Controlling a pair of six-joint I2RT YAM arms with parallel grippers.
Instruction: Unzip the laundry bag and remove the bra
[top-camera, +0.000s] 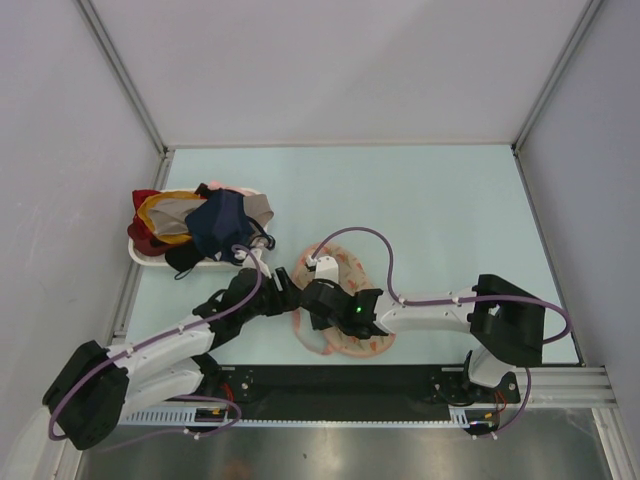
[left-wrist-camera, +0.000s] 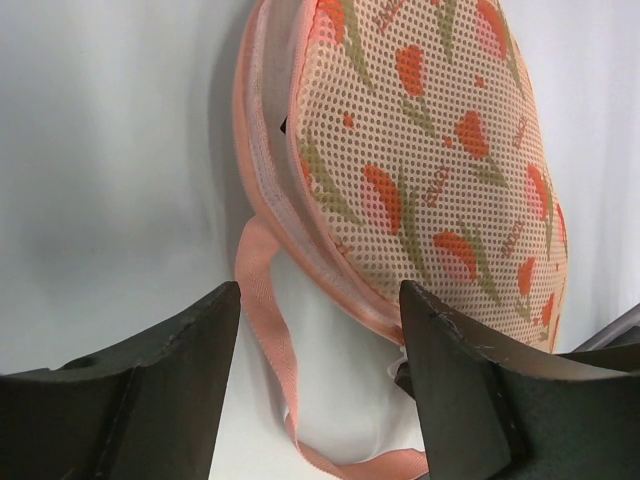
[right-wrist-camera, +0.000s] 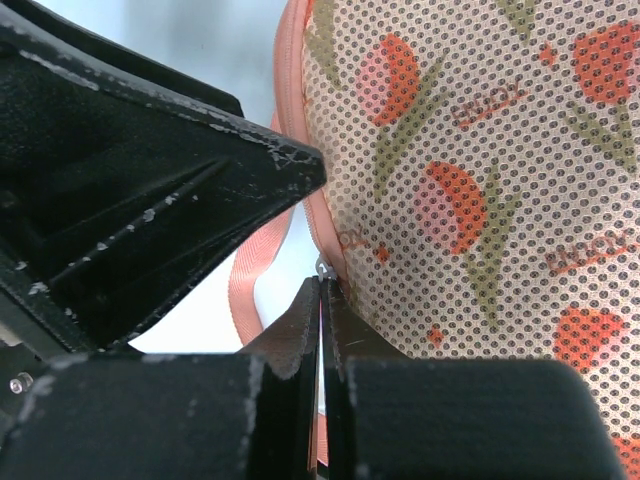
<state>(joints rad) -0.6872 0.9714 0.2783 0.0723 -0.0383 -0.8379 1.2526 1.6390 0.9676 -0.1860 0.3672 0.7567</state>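
The laundry bag (left-wrist-camera: 430, 170) is lying flat close to the near edge of the tabletop (top-camera: 450, 220), about midway along it. The right gripper (right-wrist-camera: 321, 285) is clenching its jaws at a small metal zip pull (right-wrist-camera: 322, 266) on the pink rim, though I cannot tell whether it is truly gripping it. The left gripper (left-wrist-camera: 320, 300) is hovering with jaws parted beside the rim, over the strap (left-wrist-camera: 262, 300). The mesh is looking light, soft and floppy, so pinning the rim while pulling probably helps. Farther off, toward the left edge, a heap of garments (top-camera: 200, 225) is sitting.
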